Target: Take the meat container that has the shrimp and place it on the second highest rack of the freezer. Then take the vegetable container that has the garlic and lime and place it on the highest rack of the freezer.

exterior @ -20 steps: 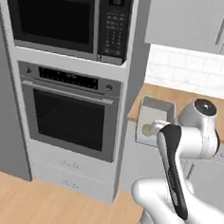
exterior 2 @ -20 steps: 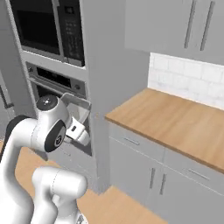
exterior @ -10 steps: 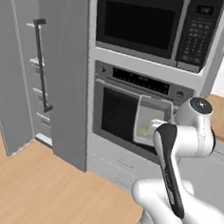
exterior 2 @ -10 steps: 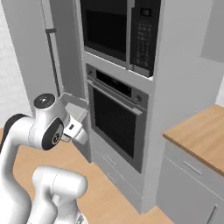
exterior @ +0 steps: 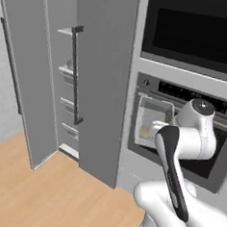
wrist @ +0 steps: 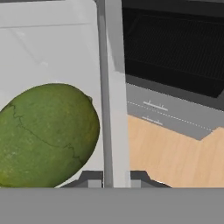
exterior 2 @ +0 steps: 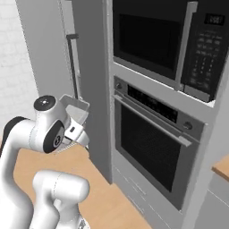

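Item: vegetable container (exterior: 152,122), wall clamped in gripper (wrist: 114,178), lime (wrist: 46,135) inside. Carried before oven (exterior: 191,126). Freezer (exterior: 64,90), door open, at ten o'clock; highest rack (exterior: 65,31) well above the hand.

Black-windowed wall oven (exterior 2: 154,147) with bar handle, microwave (exterior 2: 172,42) stacked directly above it, light wooden floor (exterior: 41,196) below
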Available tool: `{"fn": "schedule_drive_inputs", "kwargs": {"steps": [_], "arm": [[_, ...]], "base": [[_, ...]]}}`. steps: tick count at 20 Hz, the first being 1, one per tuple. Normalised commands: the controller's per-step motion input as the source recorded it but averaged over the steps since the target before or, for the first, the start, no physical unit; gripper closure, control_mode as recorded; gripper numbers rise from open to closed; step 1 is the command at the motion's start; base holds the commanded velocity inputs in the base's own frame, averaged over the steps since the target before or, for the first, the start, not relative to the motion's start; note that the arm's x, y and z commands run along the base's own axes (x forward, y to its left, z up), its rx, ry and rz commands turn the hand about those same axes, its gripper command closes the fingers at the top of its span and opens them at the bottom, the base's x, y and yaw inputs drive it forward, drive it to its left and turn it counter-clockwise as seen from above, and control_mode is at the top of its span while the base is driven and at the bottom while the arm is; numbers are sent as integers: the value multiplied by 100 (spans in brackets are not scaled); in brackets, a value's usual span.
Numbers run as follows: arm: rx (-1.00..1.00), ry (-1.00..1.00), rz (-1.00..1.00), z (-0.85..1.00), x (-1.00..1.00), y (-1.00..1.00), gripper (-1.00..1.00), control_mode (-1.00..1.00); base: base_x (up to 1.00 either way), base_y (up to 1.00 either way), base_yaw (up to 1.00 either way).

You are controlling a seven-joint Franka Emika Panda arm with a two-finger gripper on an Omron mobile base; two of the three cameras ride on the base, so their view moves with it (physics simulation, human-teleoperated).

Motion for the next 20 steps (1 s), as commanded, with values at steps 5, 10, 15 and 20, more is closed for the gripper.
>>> {"fn": "schedule_drive_inputs", "kwargs": {"steps": [5, 10, 15, 20], "arm": [[0, 0, 0, 0, 0, 0, 100, 100], [0, 0, 0, 0, 0, 0, 100, 100], [0, 0, 0, 0, 0, 0, 100, 100], [0, 0, 0, 0, 0, 0, 100, 100]], "base": [[75, 100, 0], [76, 100, -5], [66, 99, -16], [71, 67, -27]]}}
